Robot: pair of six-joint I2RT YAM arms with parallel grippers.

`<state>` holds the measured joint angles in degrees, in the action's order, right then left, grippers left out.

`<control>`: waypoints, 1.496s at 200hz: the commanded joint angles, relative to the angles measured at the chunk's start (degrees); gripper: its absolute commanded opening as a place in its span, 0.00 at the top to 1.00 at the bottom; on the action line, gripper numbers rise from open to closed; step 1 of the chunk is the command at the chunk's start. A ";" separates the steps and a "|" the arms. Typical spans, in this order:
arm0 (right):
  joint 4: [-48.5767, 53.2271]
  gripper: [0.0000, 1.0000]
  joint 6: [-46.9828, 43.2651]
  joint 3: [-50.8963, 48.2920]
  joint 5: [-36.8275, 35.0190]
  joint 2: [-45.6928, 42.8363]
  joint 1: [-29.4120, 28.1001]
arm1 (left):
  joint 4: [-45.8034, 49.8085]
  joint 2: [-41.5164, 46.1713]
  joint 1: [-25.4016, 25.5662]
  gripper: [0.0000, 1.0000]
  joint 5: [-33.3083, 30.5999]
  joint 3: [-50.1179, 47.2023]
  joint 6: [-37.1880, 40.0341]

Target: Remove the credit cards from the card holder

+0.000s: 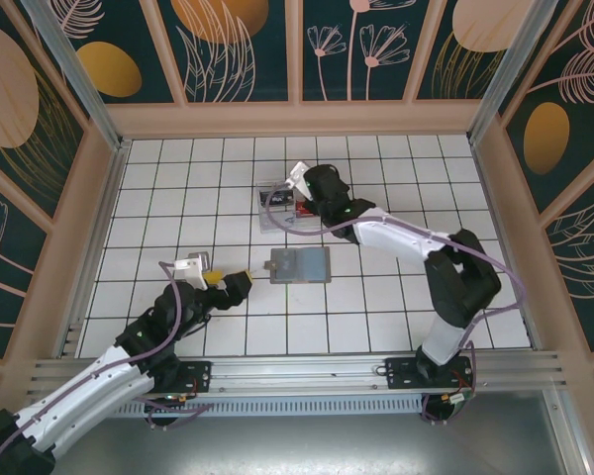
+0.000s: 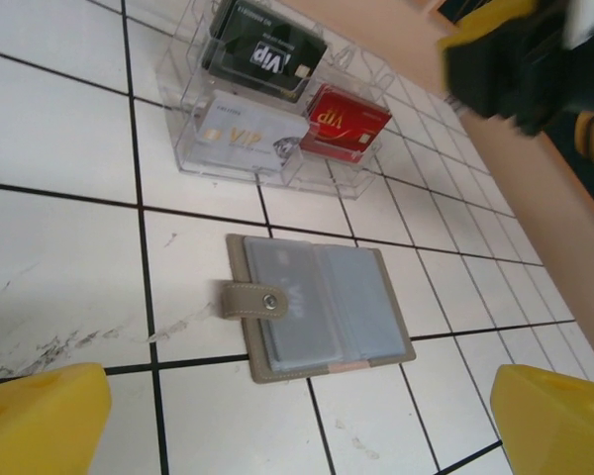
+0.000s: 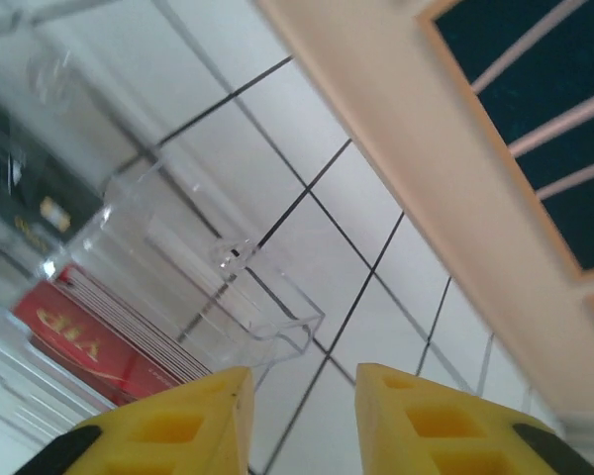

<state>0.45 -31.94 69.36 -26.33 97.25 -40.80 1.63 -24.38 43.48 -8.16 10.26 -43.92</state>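
The grey card holder lies open and flat on the tiles, strap tab to its left. One credit card shows faintly under the clear sleeve of its left panel. Three stacks of credit cards sit in the clear tray: black, silver and red, the red one also in the right wrist view. My left gripper hovers wide open just left of the holder. My right gripper hangs over the tray's edge, jaws apart and empty.
The clear plastic tray stands a tile or so behind the holder. A wooden wall base runs along the far side. White tiles surround the holder.
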 commanded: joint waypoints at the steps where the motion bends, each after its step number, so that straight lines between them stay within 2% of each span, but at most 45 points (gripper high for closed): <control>1: 4.81 0.65 21.01 -0.30 4.03 -6.39 0.39 | -1.77 -2.72 -0.24 0.01 0.03 0.41 -0.09; 36: 4.52 0.66 38.71 -9.33 12.23 -15.05 0.32 | -4.65 -8.94 -0.25 0.01 1.86 2.23 -1.72; 56: 4.49 0.65 44.76 -14.68 16.48 -18.72 0.63 | -6.53 -12.76 -0.24 0.02 3.41 3.37 -2.69; 91: -1.22 0.68 53.83 -26.66 22.90 -23.10 0.74 | -10.00 -19.90 -0.24 0.10 4.90 5.64 -4.82; 116: -7.71 0.69 59.45 -34.70 27.49 -23.70 1.13 | -13.70 -26.07 -0.16 0.21 6.98 7.46 -6.06; 135: -11.71 0.70 60.99 -38.62 30.71 -22.20 1.51 | -16.23 -31.07 -0.16 0.23 8.44 8.66 -6.85; 154: -13.10 0.76 61.97 -40.39 31.23 -19.85 1.76 | -18.46 -36.01 -0.13 0.31 10.07 10.02 -7.58; 170: -16.89 0.76 63.15 -42.53 34.84 -18.15 2.76 | -20.31 -39.50 0.10 0.37 11.33 11.24 -8.00; 190: -21.10 0.77 63.84 -43.96 38.38 -15.71 4.05 | -21.21 -43.63 0.38 0.37 11.53 13.03 -8.11; 299: -21.81 0.82 63.32 -42.29 41.62 -8.42 5.30 | -20.43 -58.73 2.16 0.46 10.51 20.86 -7.34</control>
<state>-20.53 30.83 26.13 13.63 87.11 -35.70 -18.81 -81.32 45.34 2.74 28.99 -51.57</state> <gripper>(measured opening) 0.176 0.545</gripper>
